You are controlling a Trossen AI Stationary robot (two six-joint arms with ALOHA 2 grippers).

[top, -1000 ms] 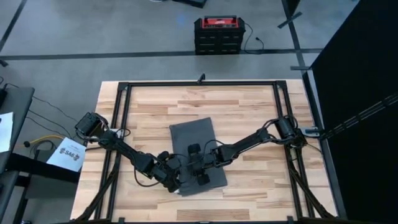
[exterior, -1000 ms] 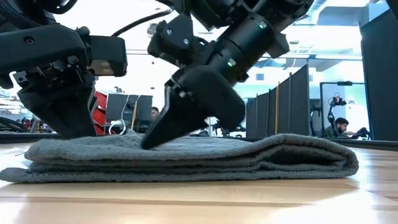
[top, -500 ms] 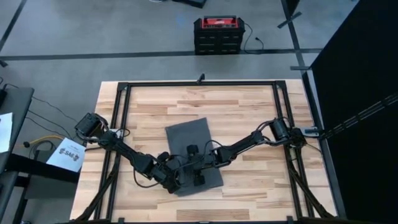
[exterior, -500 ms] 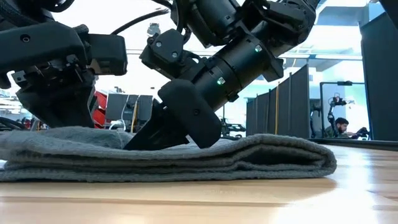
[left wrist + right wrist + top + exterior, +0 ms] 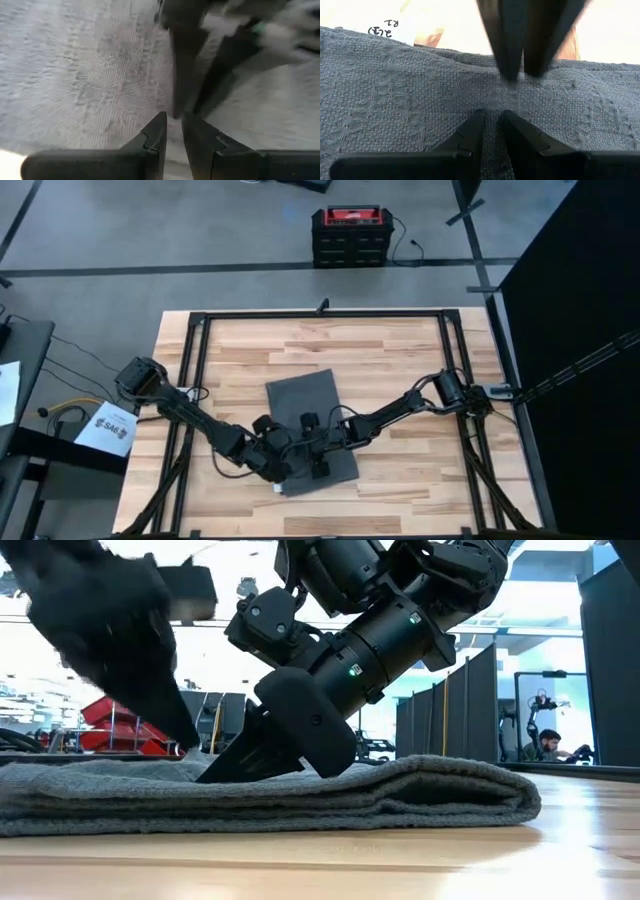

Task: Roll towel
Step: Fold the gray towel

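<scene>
Both grippers down on the towel

Left gripper [image 5: 278, 468] and right gripper [image 5: 316, 461], fingers nearly closed, pinch the folded dark grey woven towel [image 5: 305, 415] near the wooden table's [image 5: 400, 350] front edge.

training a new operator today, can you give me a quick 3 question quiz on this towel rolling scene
1. True or false: the towel has already been rolled into a tight cylinder.
2. Multiple choice: where do both grippers work? A) at the towel's edge nearest the red box B) at the towel's end away from the red box C) off the table entirely
3. Fill in: in the right wrist view, the right gripper has its fingers nearly ____ and resting on the cloth.

Key:
1. False; it lies flat in folded layers.
2. B; the left gripper and right gripper meet there.
3. Closed; only a narrow gap shows.
</scene>
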